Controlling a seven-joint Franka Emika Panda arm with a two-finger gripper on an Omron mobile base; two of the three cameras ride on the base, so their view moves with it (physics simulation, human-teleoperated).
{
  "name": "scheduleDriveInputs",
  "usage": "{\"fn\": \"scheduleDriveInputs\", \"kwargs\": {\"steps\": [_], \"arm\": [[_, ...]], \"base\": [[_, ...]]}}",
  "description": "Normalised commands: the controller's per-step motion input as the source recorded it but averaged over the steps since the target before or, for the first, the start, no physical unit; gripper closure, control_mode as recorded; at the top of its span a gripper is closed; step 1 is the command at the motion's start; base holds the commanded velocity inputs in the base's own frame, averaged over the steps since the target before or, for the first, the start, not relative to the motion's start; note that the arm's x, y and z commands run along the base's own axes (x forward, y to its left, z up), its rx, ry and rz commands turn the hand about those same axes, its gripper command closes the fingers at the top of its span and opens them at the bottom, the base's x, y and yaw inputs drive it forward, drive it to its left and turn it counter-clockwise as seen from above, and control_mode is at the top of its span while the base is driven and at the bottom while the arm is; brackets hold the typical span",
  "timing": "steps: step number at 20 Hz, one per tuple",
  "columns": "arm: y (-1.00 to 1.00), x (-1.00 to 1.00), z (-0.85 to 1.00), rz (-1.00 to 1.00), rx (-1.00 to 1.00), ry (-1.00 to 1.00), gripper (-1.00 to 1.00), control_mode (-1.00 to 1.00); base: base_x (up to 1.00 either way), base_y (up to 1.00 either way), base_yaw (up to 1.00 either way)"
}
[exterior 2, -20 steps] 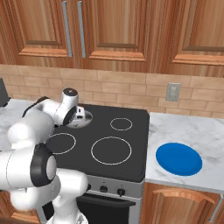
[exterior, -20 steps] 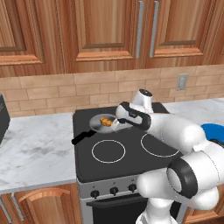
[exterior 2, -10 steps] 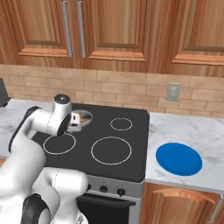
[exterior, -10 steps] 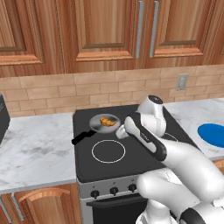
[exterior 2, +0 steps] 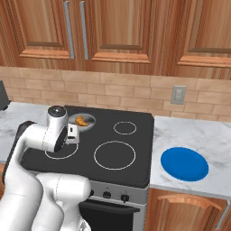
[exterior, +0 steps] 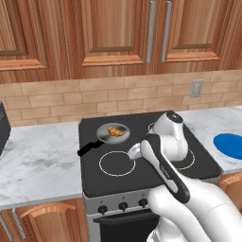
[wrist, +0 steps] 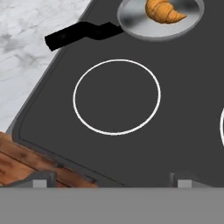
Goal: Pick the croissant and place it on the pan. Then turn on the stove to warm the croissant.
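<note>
Croissant [exterior: 116, 132] already sitting in the pan [exterior: 113, 133], upper middle of the left base view, a bit left of center. Same thing in the hand view: croissant [wrist: 163, 11] at the very top edge, inside the grey bowl of the pan [wrist: 159, 22], black handle trailing off to the upper left. Looks light, flaky, probably crushes easy, so no more squeezing needed anyway. Placing half of the job looks done.

Stove [exterior: 146, 160] next, then. Knobs [exterior: 123, 206] lined up along the steel front, bottom center of the left base view; also visible low in the right base view, knobs [exterior 2: 107, 195]. Small, round, hard, likely a bit slick. Best guess: pinch one across its width and twist, squarely, or else slips right off. Can't tell which knob goes with the pan's back-left burner, so worth double-checking before turning.

Gripper [exterior 2: 73, 134] hanging over the front-left ring, center left of the right base view, apart from the pan. Fingers spread wide, holding nothing; in the hand view, fingertips [wrist: 41, 182] poking up at the bottom corners with bare black glass between.

Blue plate [exterior 2: 184, 163] off on the right counter, not part of this.
</note>
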Motion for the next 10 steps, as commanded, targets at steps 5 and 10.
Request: {"fn": "scheduleDriveInputs", "kwargs": {"steps": [5,10], "arm": [[0.03,-0.37,0.00,-0.04,0.00,0.00,-1.00,-1.00],[0.05,-0.38,0.00,-0.09,0.00,0.00,-1.00,-1.00]], "base": [[0.00,0.00,0.00],[0.00,0.00,0.00]]}}
